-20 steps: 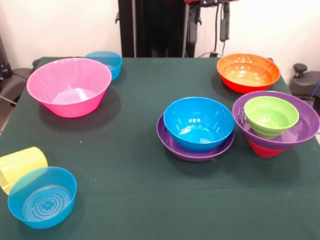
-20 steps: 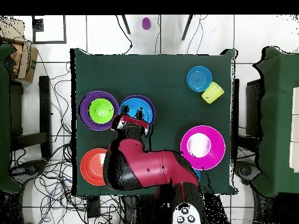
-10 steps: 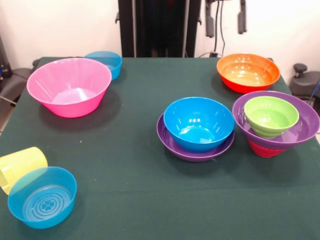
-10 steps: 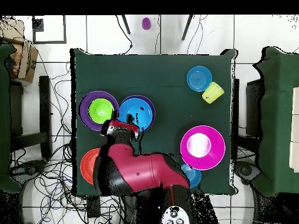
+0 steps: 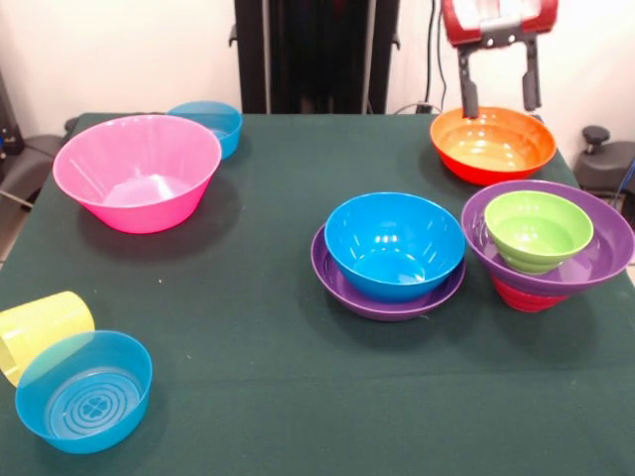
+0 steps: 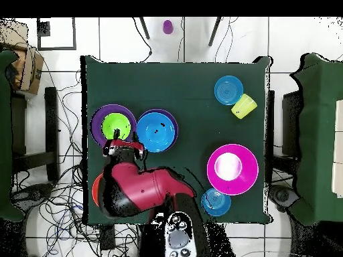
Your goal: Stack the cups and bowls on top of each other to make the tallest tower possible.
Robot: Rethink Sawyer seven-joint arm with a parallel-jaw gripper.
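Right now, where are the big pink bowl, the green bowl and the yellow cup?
pink bowl (image 5: 137, 171), front view, inside wall.
green bowl (image 5: 537, 228), front view, inside.
yellow cup (image 5: 42, 327), front view, ribbed side.

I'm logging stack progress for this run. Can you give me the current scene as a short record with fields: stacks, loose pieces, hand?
stack 1: green bowl inside purple bowl, on red bowl
stack 2: blue bowl in shallow purple bowl
loose bowls: pink bowl, orange bowl, two translucent blue bowls
loose cup: yellow cup, on its side, touching the near translucent bowl
hand: hand open, empty, above the orange bowl
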